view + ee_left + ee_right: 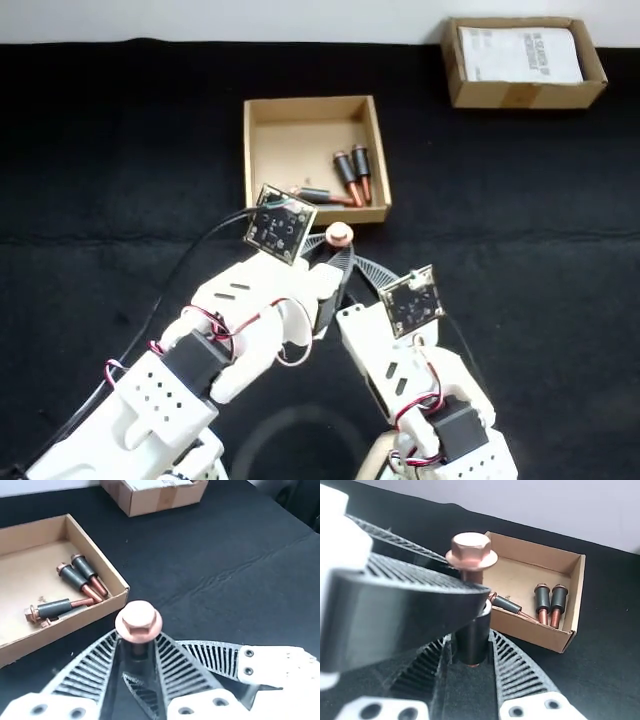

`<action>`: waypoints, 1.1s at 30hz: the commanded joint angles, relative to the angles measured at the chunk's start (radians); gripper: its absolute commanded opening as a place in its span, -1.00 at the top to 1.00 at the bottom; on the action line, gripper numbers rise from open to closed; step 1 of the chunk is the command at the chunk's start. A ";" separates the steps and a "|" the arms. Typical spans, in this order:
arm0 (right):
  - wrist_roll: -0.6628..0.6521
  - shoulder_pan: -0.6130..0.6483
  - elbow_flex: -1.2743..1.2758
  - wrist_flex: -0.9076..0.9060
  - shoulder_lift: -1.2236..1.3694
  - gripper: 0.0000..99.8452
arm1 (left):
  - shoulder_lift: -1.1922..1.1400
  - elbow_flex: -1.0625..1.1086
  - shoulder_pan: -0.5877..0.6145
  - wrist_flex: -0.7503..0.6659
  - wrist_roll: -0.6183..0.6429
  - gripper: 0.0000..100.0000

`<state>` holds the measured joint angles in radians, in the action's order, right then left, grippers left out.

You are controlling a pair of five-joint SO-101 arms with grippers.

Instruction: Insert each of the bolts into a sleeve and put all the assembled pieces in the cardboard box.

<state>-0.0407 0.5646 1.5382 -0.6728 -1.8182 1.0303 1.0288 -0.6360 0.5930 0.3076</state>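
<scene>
A copper bolt (339, 235) stands upright just in front of the open cardboard box (262, 150). My left gripper (137, 642) is shut on the bolt (137, 621), just under its hex head. Its shank runs down into a black sleeve (471, 639), on which my right gripper (470, 650) is shut. In the right wrist view the left gripper's fingers (410, 587) cross right above the sleeve, under the bolt head (471, 550). Both grippers meet at one spot in the high view. Four assembled pieces (352, 172) lie in the box's right part.
A second cardboard box (590, 70) with a printed sheet in it stands at the back right. Black cloth (520, 230) covers the table. The box's front wall (75, 617) is close behind the held bolt.
</scene>
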 commanded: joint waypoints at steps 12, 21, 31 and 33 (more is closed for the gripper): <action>-0.011 0.001 -0.018 0.028 -0.015 0.98 | 0.021 -0.298 0.050 0.586 -0.072 0.37; -0.069 -0.008 -0.119 0.117 0.067 0.98 | 0.045 -0.733 0.058 1.025 -0.094 0.54; -0.064 -0.018 -0.547 0.127 0.619 0.98 | 0.317 -0.667 0.107 1.036 -0.095 0.99; -0.064 -0.036 -0.651 0.127 0.739 0.98 | 0.381 -0.584 0.196 1.033 -0.095 0.98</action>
<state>-0.1005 0.5585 1.0779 -0.5746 -1.2259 1.3464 0.3690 -0.5332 1.6241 0.2171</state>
